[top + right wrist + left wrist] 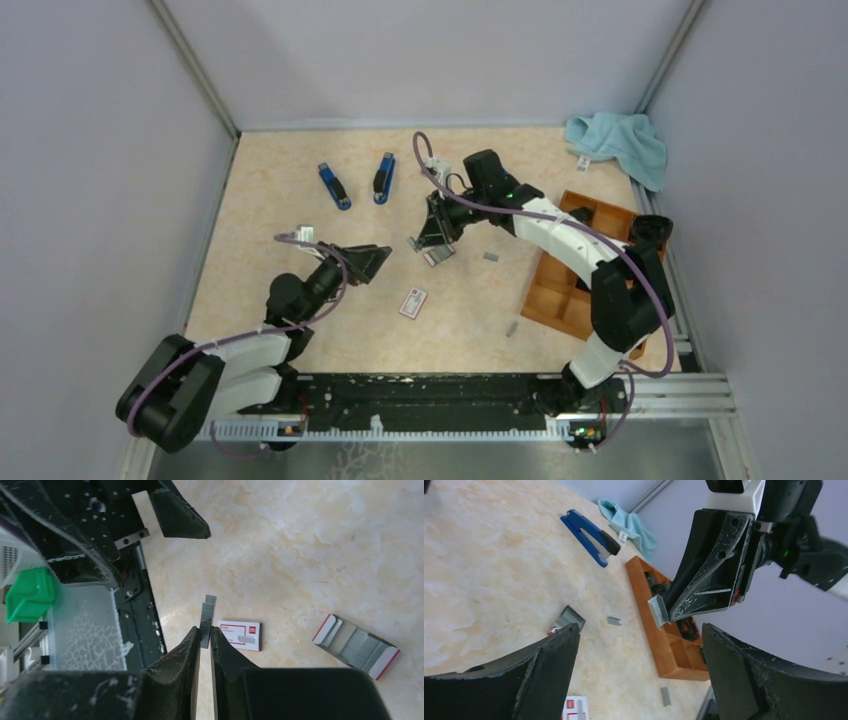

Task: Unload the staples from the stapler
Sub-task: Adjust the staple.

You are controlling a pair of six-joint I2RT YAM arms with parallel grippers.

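Top external: high, behind the arm bases at 6 o'clock, looking down over the whole worktop (300, 200). Left wrist: low, close, facing 2 o'clock. Right wrist: close, steeply downward. All three share the white box (413, 302); top and left wrist share the right pincer (432, 245).

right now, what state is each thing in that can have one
left gripper: open, empty
right gripper: shut on a staple strip
blue staplers: both look closed, lying flat
loose strips: lying on the table
staple tray: open, strips inside
white box: shut, lying flat
cloth: crumpled
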